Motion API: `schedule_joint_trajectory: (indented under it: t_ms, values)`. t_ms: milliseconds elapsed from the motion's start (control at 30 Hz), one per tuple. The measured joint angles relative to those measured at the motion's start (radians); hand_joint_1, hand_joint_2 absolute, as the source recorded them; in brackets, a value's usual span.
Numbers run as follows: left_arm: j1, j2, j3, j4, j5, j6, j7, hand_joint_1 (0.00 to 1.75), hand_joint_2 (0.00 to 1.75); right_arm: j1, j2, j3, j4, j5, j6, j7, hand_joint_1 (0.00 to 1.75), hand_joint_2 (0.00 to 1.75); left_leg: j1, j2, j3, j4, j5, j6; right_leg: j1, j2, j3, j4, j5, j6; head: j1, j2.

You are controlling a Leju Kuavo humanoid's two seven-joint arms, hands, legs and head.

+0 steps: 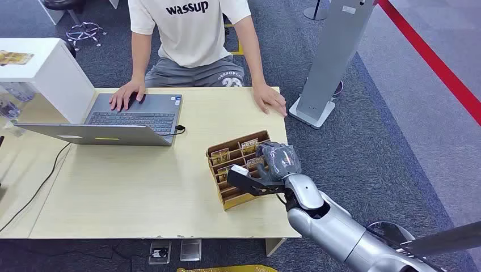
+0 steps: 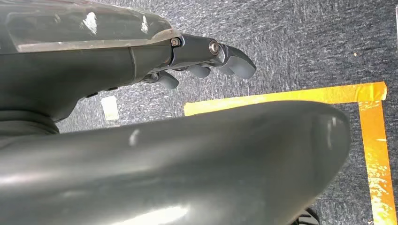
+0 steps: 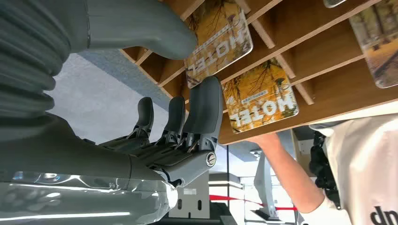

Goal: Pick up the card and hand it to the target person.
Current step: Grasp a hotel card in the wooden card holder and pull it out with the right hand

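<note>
A brown wooden card rack (image 1: 226,199) stands on the table's right part, with several yellow HOTEL cards (image 1: 249,144) upright in its slots. My right hand (image 1: 276,158) reaches into the rack from the right. In the right wrist view its thumb (image 3: 141,26) and fingers (image 3: 206,108) are spread on either side of one HOTEL card (image 3: 218,42), with a second card (image 3: 260,96) just beyond the fingertip. I cannot tell whether they touch it. The person (image 1: 190,28) in a white shirt sits across the table. My left hand (image 2: 206,58) hangs over the carpet, holding nothing.
An open laptop (image 1: 133,113) lies at the table's far left under one of the person's hands; the other hand (image 1: 271,99) rests near the far right corner. A white box (image 1: 39,62) stands left. A grey stand (image 1: 334,56) rises right of the table.
</note>
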State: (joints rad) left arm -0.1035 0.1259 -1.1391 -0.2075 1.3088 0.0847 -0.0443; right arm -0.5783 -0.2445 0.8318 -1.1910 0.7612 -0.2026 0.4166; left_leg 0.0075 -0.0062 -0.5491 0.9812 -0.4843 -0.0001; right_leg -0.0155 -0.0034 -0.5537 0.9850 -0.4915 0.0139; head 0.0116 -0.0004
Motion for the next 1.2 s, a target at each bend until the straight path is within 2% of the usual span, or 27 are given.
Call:
schedule_joint_trajectory:
  t_ms: [767, 1200]
  values:
    - [0.000, 0.000, -0.007, 0.000, 0.009, -0.001, -0.001, 0.00, 0.00, 0.006, 0.015, 0.002, 0.000, -0.004, -0.002, -0.010, 0.86, 1.75, 0.000, 0.000, 0.000, 0.000, 0.000, 0.000, 0.000, 0.000, 0.000, 0.000, 0.000, 0.000, 0.000, 0.000]
    - [0.000, 0.000, -0.009, 0.000, 0.010, -0.001, -0.001, 0.00, 0.00, 0.007, 0.016, 0.002, 0.000, -0.006, -0.002, -0.005, 0.99, 1.75, 0.000, 0.000, 0.000, 0.000, 0.000, 0.000, 0.000, 0.000, 0.000, 0.000, 0.000, 0.000, 0.000, 0.000]
